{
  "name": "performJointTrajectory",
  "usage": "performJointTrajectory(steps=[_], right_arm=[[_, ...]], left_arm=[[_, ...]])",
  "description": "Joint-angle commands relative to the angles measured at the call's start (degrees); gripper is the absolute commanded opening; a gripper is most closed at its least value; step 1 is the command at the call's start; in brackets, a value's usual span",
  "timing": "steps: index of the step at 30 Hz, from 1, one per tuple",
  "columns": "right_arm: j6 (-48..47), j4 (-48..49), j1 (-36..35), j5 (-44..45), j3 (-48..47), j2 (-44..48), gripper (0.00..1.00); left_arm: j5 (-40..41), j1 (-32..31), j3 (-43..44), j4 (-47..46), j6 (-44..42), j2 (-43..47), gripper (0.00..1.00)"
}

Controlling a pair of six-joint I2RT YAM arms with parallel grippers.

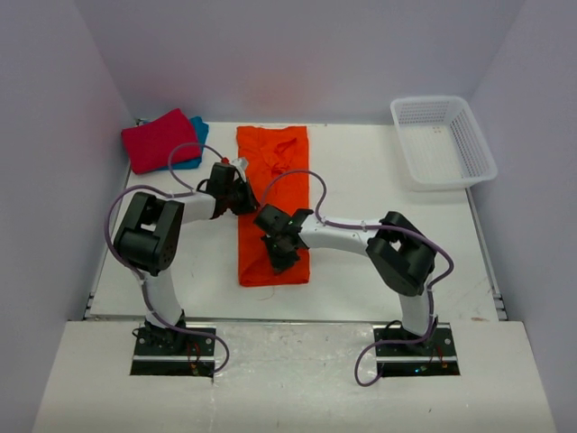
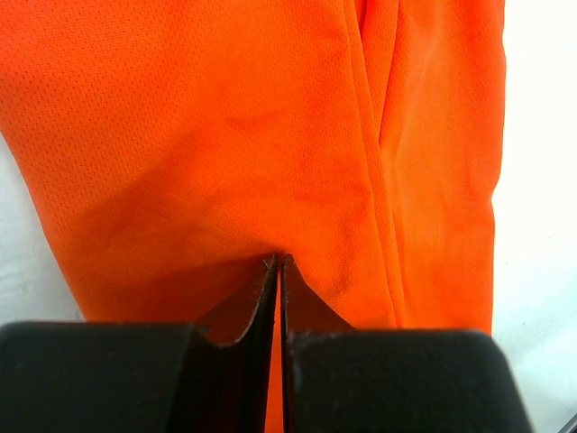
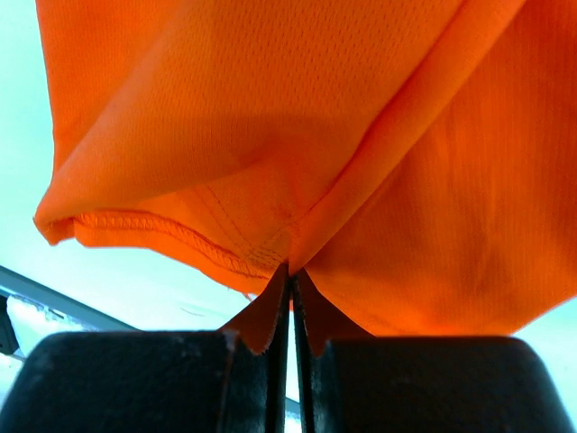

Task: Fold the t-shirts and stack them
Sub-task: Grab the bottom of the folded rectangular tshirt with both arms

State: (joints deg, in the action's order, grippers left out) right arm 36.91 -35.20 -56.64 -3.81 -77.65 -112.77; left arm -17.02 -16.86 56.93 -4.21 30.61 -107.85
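Observation:
The bright orange t-shirt (image 1: 275,171) lies as a long narrow strip down the middle of the table (image 1: 379,180). My left gripper (image 1: 243,200) sits at the strip's left edge, about halfway along, shut on the orange cloth (image 2: 225,135), which bunches at its tips (image 2: 279,262). My right gripper (image 1: 281,257) is over the near end, shut on a hemmed corner of the same shirt (image 3: 225,135), lifted off the table at its tips (image 3: 290,271). The crimson red t-shirt (image 1: 158,140) lies folded at the back left on top of the teal blue t-shirt (image 1: 189,162).
A white lattice basket (image 1: 433,100) stands at the back right corner. Purple cables loop from both arms over the table. Grey walls close in the left, back and right sides.

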Motion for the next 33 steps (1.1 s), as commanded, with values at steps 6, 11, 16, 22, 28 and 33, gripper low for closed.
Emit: performJointTrajectory(steps=[6,11,16,22,28,33], right_arm=[[2.9,-1.8,-1.4,3.7,3.4,9.5,0.00],[3.9,-2.0,-1.7,5.7,6.5,13.8,0.00],[4.1,-1.4,-1.7,6.3,8.3,13.4,0.00],[5.2,0.4,-1.8,6.1,10.7,13.7,0.00],[6.2,1.0,-1.8,6.7,13.2,14.5,0.01],[6.1,2.0,-1.8,7.4,14.0,12.4,0.08]], left_arm=[[1.6,1.2,1.3,3.2,-1.3,-4.7,0.05],[1.3,1.5,1.3,3.2,-1.5,-5.0,0.05],[1.2,1.6,1.4,3.5,-2.0,-4.8,0.05],[0.9,1.7,1.6,3.7,-2.7,-5.1,0.05],[1.0,1.9,1.7,3.8,-2.7,-5.4,0.05],[0.8,2.0,1.3,3.4,-2.8,-5.6,0.05]])
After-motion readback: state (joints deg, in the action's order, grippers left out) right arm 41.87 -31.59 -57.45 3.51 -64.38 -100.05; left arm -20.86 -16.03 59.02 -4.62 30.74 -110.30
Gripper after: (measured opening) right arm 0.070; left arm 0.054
